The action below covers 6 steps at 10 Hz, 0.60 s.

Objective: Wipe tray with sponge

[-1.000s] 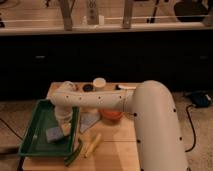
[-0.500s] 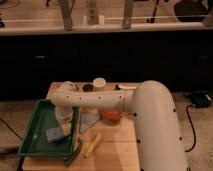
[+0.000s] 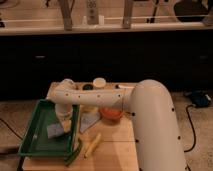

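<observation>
The green tray (image 3: 35,135) lies on the left part of the wooden table. Inside it, toward its right side, rests the blue-grey sponge (image 3: 53,131). My white arm reaches in from the right and bends down over the tray. Its gripper (image 3: 65,125) points down into the tray, right beside the sponge on its right edge and low against the tray floor. I cannot make out whether the gripper actually holds the sponge.
A flat grey-blue cloth (image 3: 89,120) lies just right of the tray. A yellow corn cob (image 3: 93,145) and a green item (image 3: 75,153) lie near the table's front. An orange bowl (image 3: 111,114) and a white cup (image 3: 99,82) stand behind.
</observation>
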Motion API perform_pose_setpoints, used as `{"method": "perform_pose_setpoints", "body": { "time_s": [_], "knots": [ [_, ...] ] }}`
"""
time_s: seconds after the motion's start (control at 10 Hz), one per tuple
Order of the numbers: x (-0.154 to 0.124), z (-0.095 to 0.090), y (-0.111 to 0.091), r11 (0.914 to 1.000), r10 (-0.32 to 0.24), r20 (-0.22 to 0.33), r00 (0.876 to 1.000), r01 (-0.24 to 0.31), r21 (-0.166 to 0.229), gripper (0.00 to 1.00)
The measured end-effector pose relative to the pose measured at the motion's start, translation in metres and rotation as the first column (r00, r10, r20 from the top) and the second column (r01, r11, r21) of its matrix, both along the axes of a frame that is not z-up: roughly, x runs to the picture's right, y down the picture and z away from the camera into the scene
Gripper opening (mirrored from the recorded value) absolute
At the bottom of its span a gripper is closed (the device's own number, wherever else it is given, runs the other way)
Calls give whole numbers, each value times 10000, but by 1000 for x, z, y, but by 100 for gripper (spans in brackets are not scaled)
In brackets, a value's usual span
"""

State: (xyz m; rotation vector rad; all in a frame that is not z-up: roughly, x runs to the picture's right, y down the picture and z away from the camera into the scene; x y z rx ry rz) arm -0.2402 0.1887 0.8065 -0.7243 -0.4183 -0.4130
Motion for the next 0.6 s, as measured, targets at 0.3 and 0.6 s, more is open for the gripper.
{"method": "perform_pose_setpoints", "body": {
  "time_s": [0.3, 0.6],
  "knots": [
    [-25, -1, -15, 9980, -565, 153, 9983, 561, 298, 3],
    [-63, -5, -5, 9878, -1522, 703, 9858, 1494, 441, 3]
  ]
}}
